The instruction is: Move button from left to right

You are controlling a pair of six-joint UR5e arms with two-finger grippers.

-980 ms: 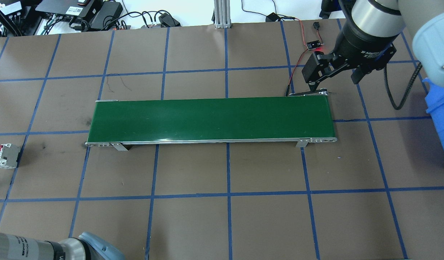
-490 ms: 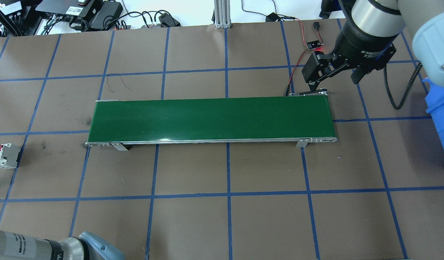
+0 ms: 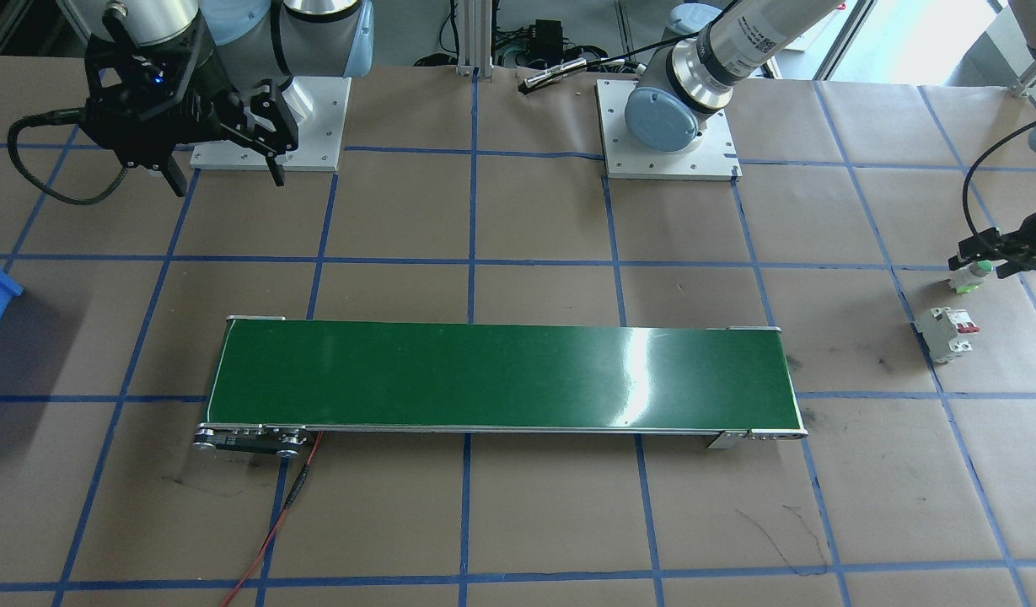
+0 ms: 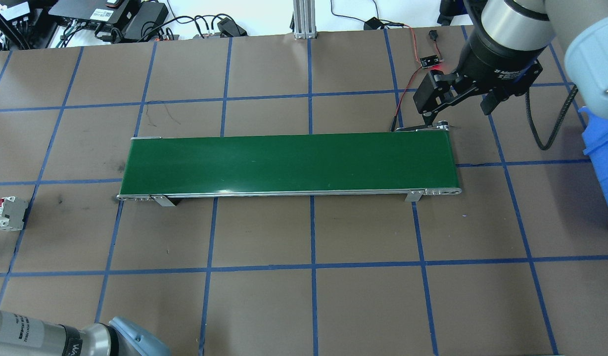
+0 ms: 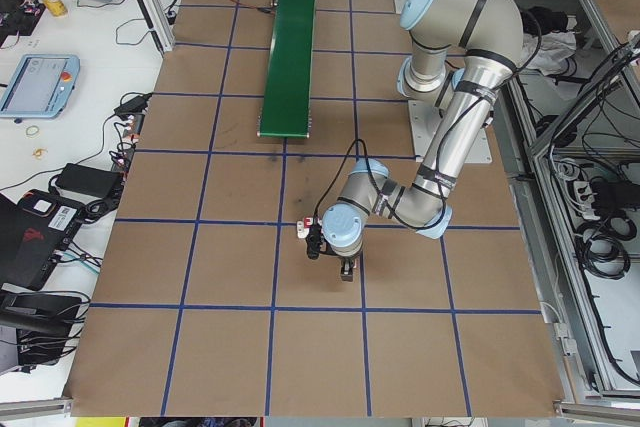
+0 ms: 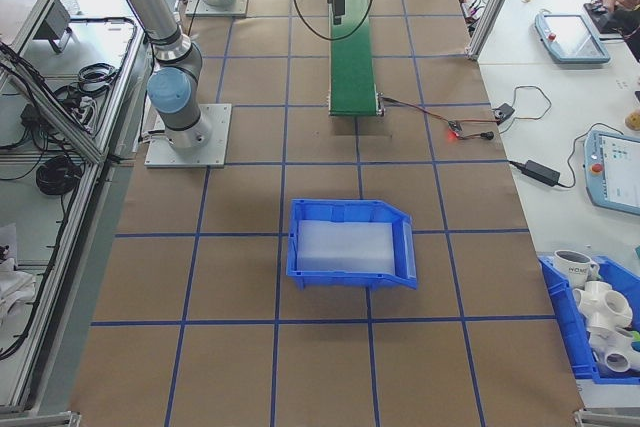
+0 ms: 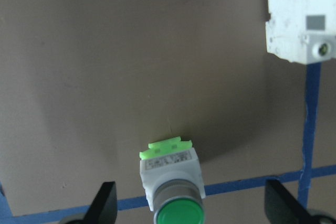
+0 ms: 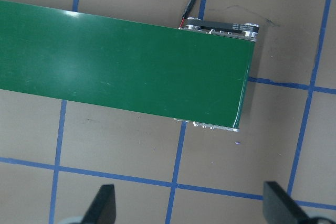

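Note:
The button, green cap toward the camera with a whitish body, lies on the brown table paper on a blue tape line. My left gripper is open, and its fingertips stand wide on either side of the button without touching it. In the front-facing view the button sits just below the left gripper at the right edge. My right gripper hangs open and empty above the far right end of the green conveyor belt.
A white circuit breaker with red levers lies close beside the button. A blue bin stands past the belt's right end. Red wires and a small sensor board lie behind the belt.
The left arm's forearm at the bottom left of the overhead view has shifted slightly. The right arm and the belt have not moved.

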